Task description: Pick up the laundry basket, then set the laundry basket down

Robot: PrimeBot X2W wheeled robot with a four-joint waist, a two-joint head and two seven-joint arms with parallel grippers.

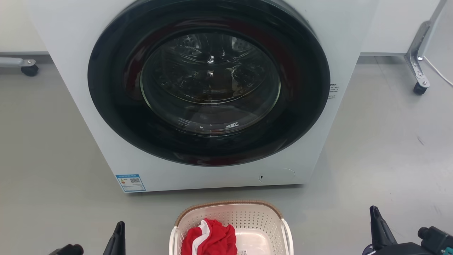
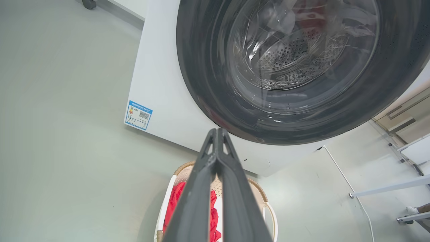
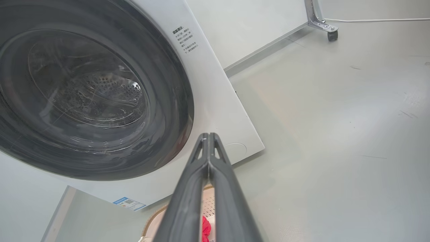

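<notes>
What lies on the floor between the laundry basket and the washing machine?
Nothing. In the head view, a strip of bare grey floor, partly in shadow, separates the laundry basket from the washing machine.

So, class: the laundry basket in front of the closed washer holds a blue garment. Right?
No. The head view shows the garment in the laundry basket is red and white, not blue. The basket does stand in front of the closed washer.

Bright even light; glare on washer door glass [image 1: 208, 81]; wrist views edge-warped.
</notes>
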